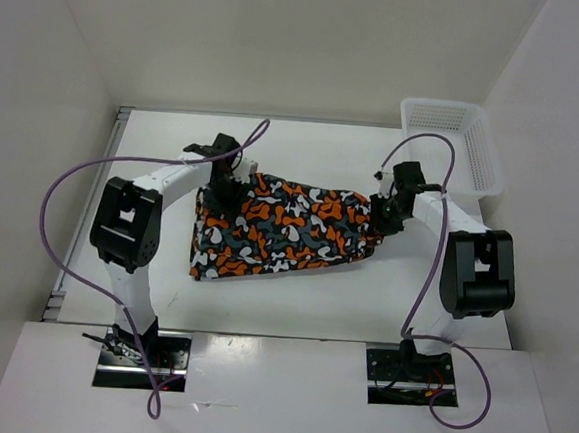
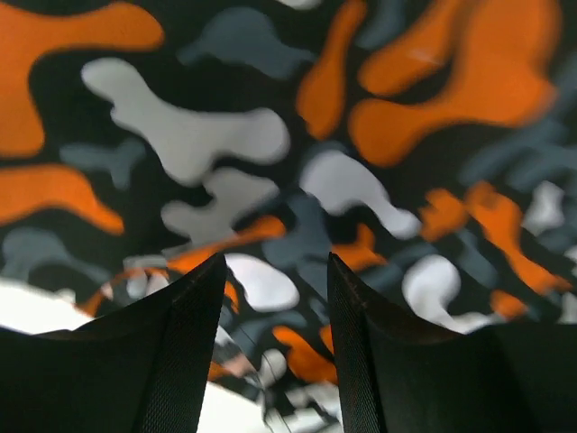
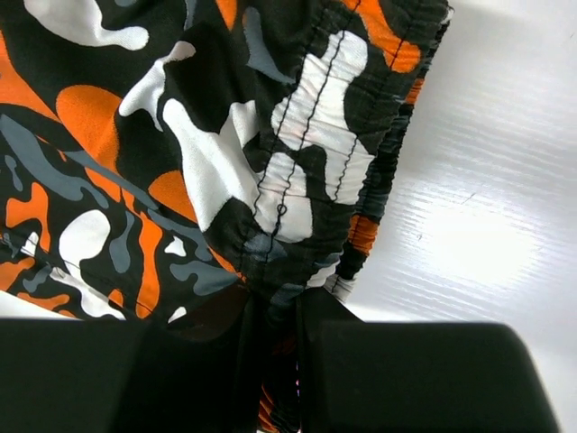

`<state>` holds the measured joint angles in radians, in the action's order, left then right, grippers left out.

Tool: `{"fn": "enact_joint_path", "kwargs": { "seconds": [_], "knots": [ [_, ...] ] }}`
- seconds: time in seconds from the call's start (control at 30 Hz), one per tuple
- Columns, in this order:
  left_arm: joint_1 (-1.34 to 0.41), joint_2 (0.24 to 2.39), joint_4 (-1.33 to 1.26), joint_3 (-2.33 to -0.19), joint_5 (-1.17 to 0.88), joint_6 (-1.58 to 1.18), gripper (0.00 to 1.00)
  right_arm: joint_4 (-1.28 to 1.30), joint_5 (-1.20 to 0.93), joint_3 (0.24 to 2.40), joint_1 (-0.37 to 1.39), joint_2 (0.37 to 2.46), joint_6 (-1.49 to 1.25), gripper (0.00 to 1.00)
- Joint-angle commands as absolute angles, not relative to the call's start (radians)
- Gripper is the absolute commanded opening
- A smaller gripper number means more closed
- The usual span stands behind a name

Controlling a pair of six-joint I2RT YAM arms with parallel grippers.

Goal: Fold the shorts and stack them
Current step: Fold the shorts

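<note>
Shorts [image 1: 284,228]: mid-table [image 1: 305,153], long axis left-right, waistband end rightward. Only the right wrist view shows the right gripper [image 3: 275,302] pinched closed on the elastic waistband. The left wrist view shows the left gripper [image 2: 276,263] parted over the print, holding nothing.

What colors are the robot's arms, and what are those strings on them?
Both the left arm and right arm have white tubes joined by chunky black blocks. The strings are purple cables looping from each base. The fingers are black and wedge-shaped.

Bright, even light — glare on table [image 3: 469,244]; shorts [image 2: 207,135] soft-focus in left wrist view.
</note>
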<state>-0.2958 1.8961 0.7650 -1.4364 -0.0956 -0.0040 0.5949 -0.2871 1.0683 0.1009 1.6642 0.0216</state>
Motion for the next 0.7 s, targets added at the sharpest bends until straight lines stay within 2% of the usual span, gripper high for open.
{"fn": "enact_joint_path", "kwargs": {
  "seconds": [0.0, 0.13, 0.4, 0.53, 0.67],
  "knots": [
    [-0.320, 1.939, 0.661, -1.433, 0.001, 0.000, 0.57, 0.601, -0.258, 1.123, 0.135, 1.611, 0.054, 0.00],
    [-0.345, 2.012, 0.603, -1.433, 0.139, 0.000, 0.57, 0.601, -0.195, 1.201, 0.237, 1.601, 0.098, 0.00],
    [-0.345, 2.092, 0.560, -1.413, 0.138, 0.000, 0.57, 0.592, -0.016, 1.403, 0.411, 1.623, 0.162, 0.00],
    [-0.345, 2.120, 0.569, -1.448, 0.129, 0.000, 0.57, 0.592, -0.003, 1.558, 0.491, 1.678, 0.163, 0.00],
    [-0.336, 2.120, 0.557, -1.448, 0.129, 0.000, 0.57, 0.601, 0.018, 1.609, 0.574, 1.709, 0.184, 0.00]
  ]
}}
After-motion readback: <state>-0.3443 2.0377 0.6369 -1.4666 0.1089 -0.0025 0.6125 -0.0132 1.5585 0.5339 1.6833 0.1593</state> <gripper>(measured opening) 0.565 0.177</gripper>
